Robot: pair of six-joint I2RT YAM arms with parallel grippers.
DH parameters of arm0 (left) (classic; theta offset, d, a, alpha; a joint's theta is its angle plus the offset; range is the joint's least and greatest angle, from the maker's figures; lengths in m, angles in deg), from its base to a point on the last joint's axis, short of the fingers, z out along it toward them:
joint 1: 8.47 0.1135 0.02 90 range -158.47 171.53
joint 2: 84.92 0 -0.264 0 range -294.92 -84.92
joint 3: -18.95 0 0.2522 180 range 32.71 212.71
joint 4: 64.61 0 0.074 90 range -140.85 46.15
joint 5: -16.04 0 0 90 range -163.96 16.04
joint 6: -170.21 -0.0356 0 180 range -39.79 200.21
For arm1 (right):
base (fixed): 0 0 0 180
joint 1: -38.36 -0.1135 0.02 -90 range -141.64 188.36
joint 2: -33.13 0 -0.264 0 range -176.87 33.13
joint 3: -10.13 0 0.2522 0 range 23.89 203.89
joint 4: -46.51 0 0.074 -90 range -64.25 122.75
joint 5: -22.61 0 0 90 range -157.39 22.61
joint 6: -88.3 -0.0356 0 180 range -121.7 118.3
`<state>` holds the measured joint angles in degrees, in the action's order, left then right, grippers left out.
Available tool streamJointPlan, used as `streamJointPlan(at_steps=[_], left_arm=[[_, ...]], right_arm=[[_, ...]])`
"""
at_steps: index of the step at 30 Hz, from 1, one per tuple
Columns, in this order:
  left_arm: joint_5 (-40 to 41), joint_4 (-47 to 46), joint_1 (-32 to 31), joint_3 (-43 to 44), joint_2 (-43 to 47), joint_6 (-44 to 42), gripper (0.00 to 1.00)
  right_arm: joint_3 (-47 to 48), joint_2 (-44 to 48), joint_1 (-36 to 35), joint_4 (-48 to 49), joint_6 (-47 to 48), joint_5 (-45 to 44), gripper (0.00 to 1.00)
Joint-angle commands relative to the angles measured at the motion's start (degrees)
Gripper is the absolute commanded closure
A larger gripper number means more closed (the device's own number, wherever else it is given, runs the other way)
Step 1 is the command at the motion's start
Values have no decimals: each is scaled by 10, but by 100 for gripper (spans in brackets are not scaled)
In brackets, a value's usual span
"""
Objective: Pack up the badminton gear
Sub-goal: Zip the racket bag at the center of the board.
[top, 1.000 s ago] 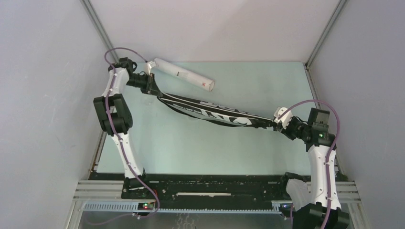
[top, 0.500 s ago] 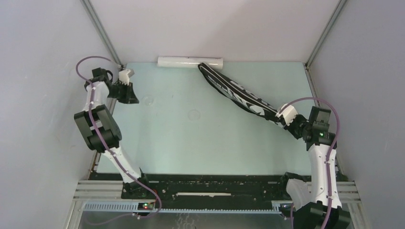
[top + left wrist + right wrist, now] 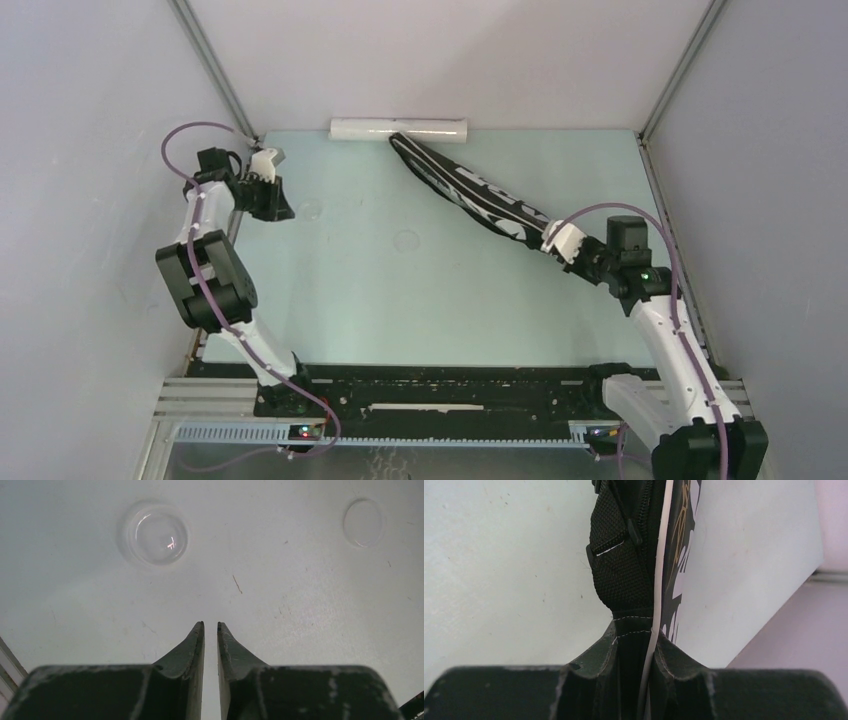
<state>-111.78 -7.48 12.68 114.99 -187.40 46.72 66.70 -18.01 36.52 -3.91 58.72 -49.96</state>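
Note:
The black bag lettered "SPORT" (image 3: 475,195) lies slantwise, its far end against the long white tube (image 3: 398,129) at the back wall. My right gripper (image 3: 553,240) is shut on the bag's near end; the right wrist view shows its jaws (image 3: 636,632) clamped on the black fabric and white piping (image 3: 624,565). My left gripper (image 3: 280,208) is shut and empty at the far left, just above the table (image 3: 210,625). No racquets or shuttlecocks show.
Two clear round caps lie on the pale green table: one (image 3: 311,210) just ahead of my left gripper, seen also in the left wrist view (image 3: 156,534), and one (image 3: 406,240) nearer the middle (image 3: 363,522). Walls close in on three sides.
My left gripper let go of the bag and drew back left. The tube went from slanted on the table to the back wall. My right gripper moved left, swinging the bag with it.

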Motion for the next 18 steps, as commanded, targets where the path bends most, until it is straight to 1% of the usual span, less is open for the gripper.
streamJointPlan(at_steps=[1,5,9,12,14,18], left_arm=[[18,-51,-9,-12,38,56,82],[43,-58,-16,1,37,93,82],[63,-61,-27,1,48,118,82],[66,-63,-32,-8,68,125,82],[66,-66,-32,-17,82,127,82],[70,-77,-32,-36,101,130,81]], right_arm=[[-2,-7,-81,33,-3,15,100],[-2,-3,-144,46,-4,5,100],[-2,-26,-194,99,-9,-22,100],[3,-80,-219,171,-16,-62,100],[19,-137,-230,201,-15,-88,100],[54,-209,-242,236,-29,-75,100]])
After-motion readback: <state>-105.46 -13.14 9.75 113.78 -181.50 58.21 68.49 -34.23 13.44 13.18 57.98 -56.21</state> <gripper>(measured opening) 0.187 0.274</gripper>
